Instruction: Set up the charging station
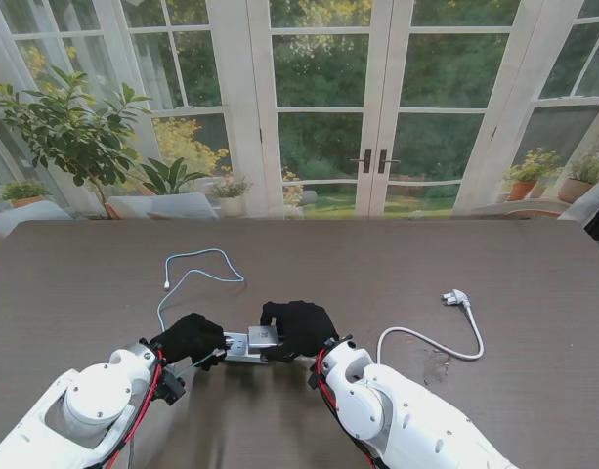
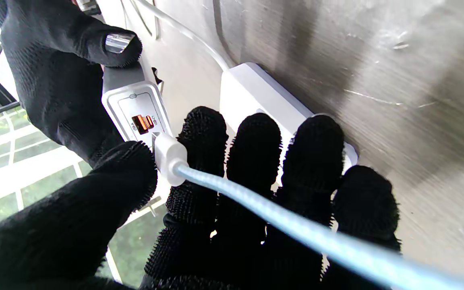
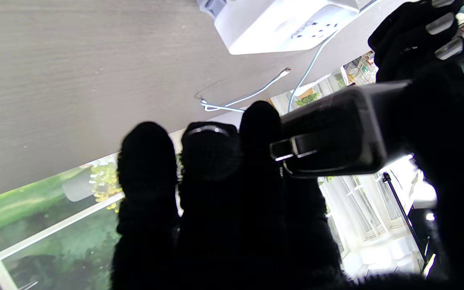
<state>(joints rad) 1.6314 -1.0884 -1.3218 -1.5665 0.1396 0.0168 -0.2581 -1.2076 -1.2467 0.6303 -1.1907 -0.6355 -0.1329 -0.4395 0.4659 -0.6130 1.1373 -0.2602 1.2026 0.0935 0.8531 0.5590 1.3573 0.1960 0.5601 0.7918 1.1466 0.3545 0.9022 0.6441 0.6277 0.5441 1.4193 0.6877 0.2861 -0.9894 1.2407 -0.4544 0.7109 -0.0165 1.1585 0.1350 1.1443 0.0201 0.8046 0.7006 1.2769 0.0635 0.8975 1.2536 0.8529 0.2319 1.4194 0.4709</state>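
**Kid:** Two black hands meet near me, close to the middle of the desk (image 1: 397, 264). What do they hold?

**Pal:** The right hand (image 1: 299, 327) grips a little charger block (image 2: 135, 108), lifted off the desk. The left hand (image 1: 190, 338) pinches a white plug (image 2: 169, 158) on a pale blue cable (image 1: 196, 277), right at the block's ports.

**Kid:** What lies under them?

**Pal:** A white power strip (image 2: 264, 96), flat on the desk.

**Kid:** And farther away?

**Pal:** The blue cable loops out on the left. On the right, the strip's white cord (image 1: 431, 342) curls to its wall plug (image 1: 456, 297).
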